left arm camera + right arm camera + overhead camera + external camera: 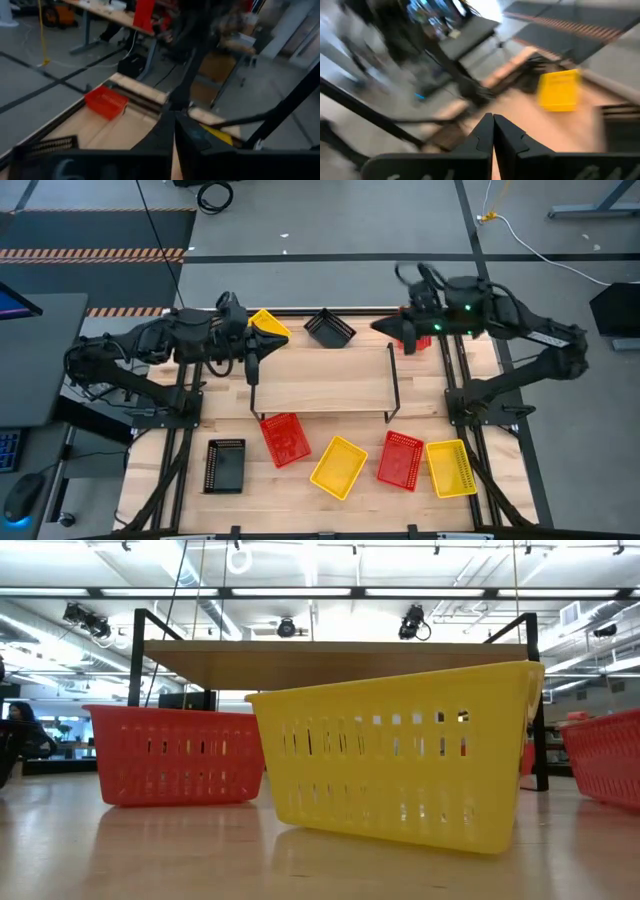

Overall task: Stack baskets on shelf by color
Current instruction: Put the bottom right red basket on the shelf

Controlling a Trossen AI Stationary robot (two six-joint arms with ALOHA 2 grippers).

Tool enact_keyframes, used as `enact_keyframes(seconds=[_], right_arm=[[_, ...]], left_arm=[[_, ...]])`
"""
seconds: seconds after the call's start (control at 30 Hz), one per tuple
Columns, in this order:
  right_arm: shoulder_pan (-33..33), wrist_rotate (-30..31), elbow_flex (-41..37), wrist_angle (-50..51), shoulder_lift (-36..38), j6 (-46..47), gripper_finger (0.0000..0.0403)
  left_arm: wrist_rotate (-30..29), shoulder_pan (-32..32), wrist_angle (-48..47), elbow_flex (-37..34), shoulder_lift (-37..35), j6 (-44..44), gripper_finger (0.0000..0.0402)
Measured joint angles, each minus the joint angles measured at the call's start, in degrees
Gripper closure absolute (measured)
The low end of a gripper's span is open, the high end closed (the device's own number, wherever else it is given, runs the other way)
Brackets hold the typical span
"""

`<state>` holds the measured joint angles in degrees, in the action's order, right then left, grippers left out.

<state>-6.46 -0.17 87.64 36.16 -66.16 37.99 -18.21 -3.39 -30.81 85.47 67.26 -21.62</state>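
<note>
Both grippers are shut and empty. My left gripper (253, 376) (174, 134) hovers at the shelf's (325, 382) left end, fingers pointing right. My right gripper (377, 326) (493, 129) hovers beyond the shelf's far right corner, pointing left. Nothing lies on the shelf top. Behind it sit a yellow basket (268, 324) (560, 90), a black basket (330, 328) and a red basket (416, 342) (106, 101). In front of it lie a black basket (226, 465), a red basket (285, 439), a yellow basket (338, 466) (400, 760), a red basket (401, 459) and a yellow basket (450, 468).
The shelf's thin black legs (393, 385) stand at each end of the light top, which appears from below in the low view as the shelf top (330, 660). Bare tabletop (330, 425) shows between the shelf and the near row of baskets. The arm bases flank the table.
</note>
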Motion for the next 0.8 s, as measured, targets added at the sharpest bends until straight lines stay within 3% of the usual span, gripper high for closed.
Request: enact_keyframes(seconds=[0.23, 0.43, 0.8], right_arm=[[0.0, -8.3, 5.1, -18.4, -7.2, 6.9, 0.0389], [-0.1, -11.9, 5.1, -36.0, -11.4, 6.9, 0.0389], [0.0, -12.4, 5.1, -42.2, -19.2, 9.9, 0.0389]], left_arm=[[2.3, 1.7, -8.4, 0.0, 0.0, -3.1, 0.0286], [2.4, 3.8, -8.6, 0.0, -0.4, -4.6, 0.0206], [11.0, 5.8, -14.2, 0.0, -0.5, -7.3, 0.0148]])
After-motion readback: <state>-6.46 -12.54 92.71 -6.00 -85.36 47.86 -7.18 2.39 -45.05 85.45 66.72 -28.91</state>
